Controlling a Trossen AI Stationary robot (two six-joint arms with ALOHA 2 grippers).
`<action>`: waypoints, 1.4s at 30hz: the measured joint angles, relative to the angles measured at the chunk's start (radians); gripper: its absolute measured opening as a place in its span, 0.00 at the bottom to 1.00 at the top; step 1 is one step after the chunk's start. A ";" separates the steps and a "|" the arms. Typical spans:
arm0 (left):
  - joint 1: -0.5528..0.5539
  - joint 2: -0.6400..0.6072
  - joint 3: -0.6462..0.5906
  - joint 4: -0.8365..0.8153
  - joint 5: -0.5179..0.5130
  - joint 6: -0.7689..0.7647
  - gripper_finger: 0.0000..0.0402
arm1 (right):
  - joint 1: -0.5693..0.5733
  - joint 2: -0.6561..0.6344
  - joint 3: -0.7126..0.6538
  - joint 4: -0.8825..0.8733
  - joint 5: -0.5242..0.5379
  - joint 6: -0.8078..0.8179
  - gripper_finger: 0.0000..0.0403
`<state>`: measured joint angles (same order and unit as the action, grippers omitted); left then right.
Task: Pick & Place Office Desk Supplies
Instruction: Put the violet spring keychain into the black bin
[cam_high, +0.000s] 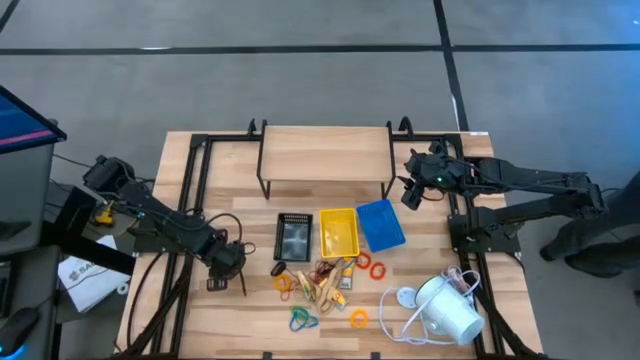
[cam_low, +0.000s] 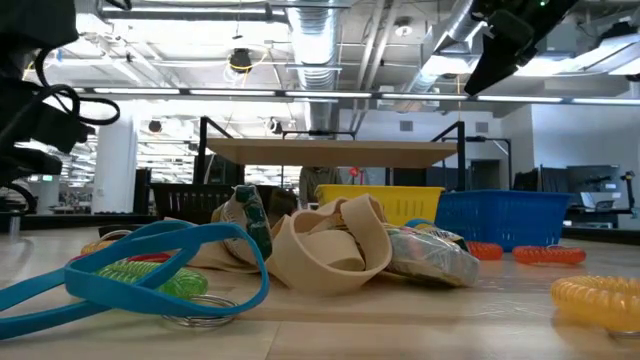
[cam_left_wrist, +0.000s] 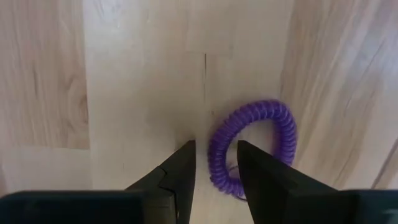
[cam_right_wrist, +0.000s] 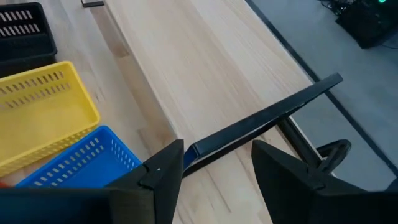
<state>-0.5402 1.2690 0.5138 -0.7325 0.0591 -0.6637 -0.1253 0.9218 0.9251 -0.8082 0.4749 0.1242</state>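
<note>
Purple coiled loop: flat on the tabletop left of the supply pile, one side of its coil between the parted, unclenched jaws of the left gripper. Black mesh tray, yellow tray, blue tray: behind the pile. Right gripper: jaws released, empty, raised beside the wooden shelf.

No text, label, brand, number or sign can be read except lettering beginning "SA" on the white box at the far left, off the table.

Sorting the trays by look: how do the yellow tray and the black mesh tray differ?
The yellow tray is bright with slotted walls; the black mesh tray is dark and narrower. The yellow tray sits beside the blue tray; the black mesh tray stands at the row's left end. Both are rectangular and open-topped.
</note>
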 joint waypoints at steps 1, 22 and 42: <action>0.000 -0.002 -0.006 0.006 0.000 0.001 0.28 | 0.000 0.000 0.000 0.000 0.001 0.001 0.46; 0.046 -0.178 0.007 0.245 -0.378 0.068 0.01 | 0.023 0.000 0.000 0.019 0.002 0.149 0.46; 0.412 0.100 0.018 0.854 -0.243 0.533 0.11 | 0.073 0.066 -0.016 -0.003 0.025 0.210 0.46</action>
<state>-0.1282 1.3687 0.5320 0.1212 -0.1841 -0.1311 -0.0519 0.9878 0.9089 -0.8109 0.4996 0.3340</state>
